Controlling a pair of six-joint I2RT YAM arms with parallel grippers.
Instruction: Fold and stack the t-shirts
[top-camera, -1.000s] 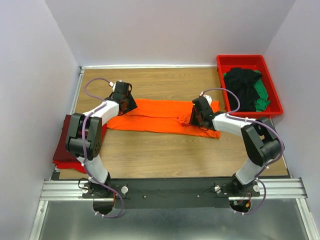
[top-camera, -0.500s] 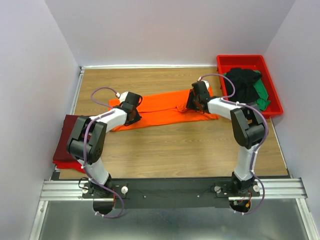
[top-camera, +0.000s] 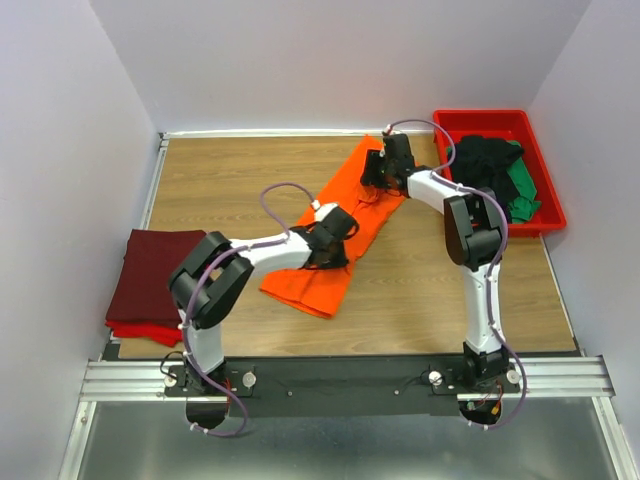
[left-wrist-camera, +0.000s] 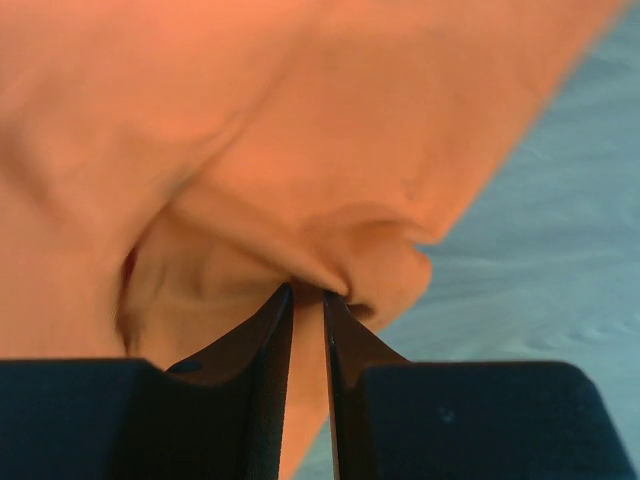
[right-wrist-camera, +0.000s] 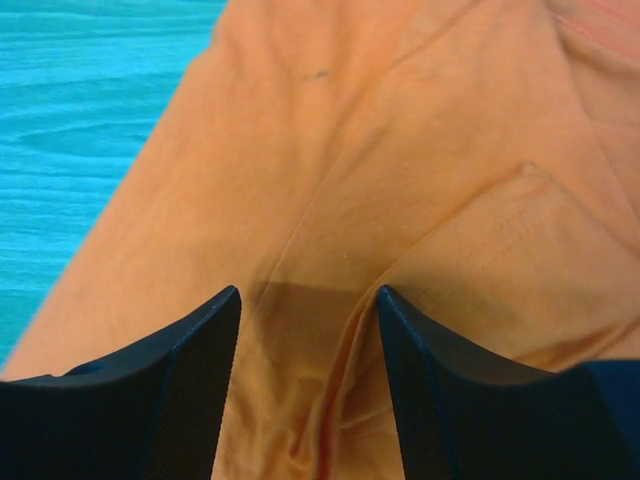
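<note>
A bright orange t-shirt (top-camera: 312, 283) lies folded in a long diagonal strip from the far middle of the table towards the near centre. My left gripper (top-camera: 336, 240) sits on its middle. In the left wrist view my left gripper (left-wrist-camera: 307, 292) is shut on a bunched fold of the orange cloth (left-wrist-camera: 300, 130). My right gripper (top-camera: 384, 170) is over the strip's far end. Seen from the right wrist, that gripper (right-wrist-camera: 308, 292) stands open with flat, creased orange cloth (right-wrist-camera: 400, 130) under and between its fingers. Folded maroon and red t-shirts (top-camera: 155, 285) are stacked at the left edge.
A red plastic tray (top-camera: 452, 122) at the far right holds a black shirt (top-camera: 485, 165) and a green one (top-camera: 525, 190). Bare wood table (top-camera: 230, 180) lies between the orange shirt and the maroon stack. White walls close in the back and both sides.
The orange shirt has swung from lying left to right into a diagonal. My left gripper closed on it and pulled right and nearer. My right gripper moved farther back and opened.
</note>
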